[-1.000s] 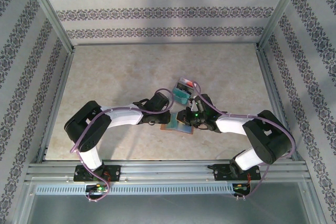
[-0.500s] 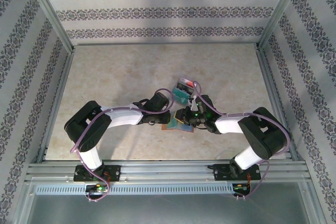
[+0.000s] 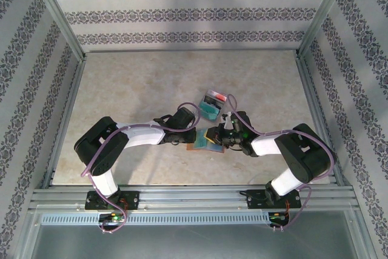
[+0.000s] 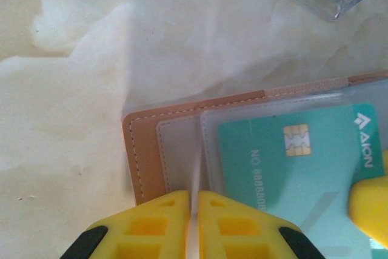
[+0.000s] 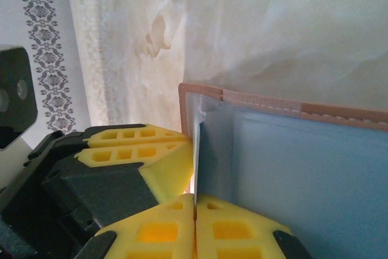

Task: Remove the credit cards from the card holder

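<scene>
Our right gripper [image 5: 194,205] has edged right, pinching a clear sleeve [image 5: 195,150] of the card holder [image 4: 143,156]; left gripper [image 4: 193,201] pinches its edge beside the teal card [image 4: 273,174]

Here's the table [image 3: 133,89], a pale, marbled top; the card holder [image 3: 200,145] lies open and flat on it, a little right of centre and closer to the near edge; just beyond it, toward the far edge, a small clear tray [image 3: 212,106] sits on the surface, close but not touching.
</scene>
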You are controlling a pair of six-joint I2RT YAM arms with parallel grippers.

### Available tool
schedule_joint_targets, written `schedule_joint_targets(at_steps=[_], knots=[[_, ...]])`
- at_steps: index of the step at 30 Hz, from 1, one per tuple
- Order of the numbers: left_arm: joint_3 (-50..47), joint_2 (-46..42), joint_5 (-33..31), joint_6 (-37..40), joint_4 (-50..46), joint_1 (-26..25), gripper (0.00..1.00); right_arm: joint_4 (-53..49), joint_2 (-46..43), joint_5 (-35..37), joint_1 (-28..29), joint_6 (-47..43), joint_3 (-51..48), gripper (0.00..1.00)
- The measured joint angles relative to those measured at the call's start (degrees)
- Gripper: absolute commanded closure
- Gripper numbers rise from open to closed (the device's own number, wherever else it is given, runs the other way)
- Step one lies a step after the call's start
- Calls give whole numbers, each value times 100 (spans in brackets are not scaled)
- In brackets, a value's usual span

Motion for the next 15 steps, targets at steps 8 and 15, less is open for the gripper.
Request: schedule_joint_targets(at_steps=[8,15], knots=[[0,2,-31,-13,-2,0,89,262,0,-175,-140,92,-98,87],[0,2,-37,-24,-4,2,89,433,37,-236,-142,131,-125,91]])
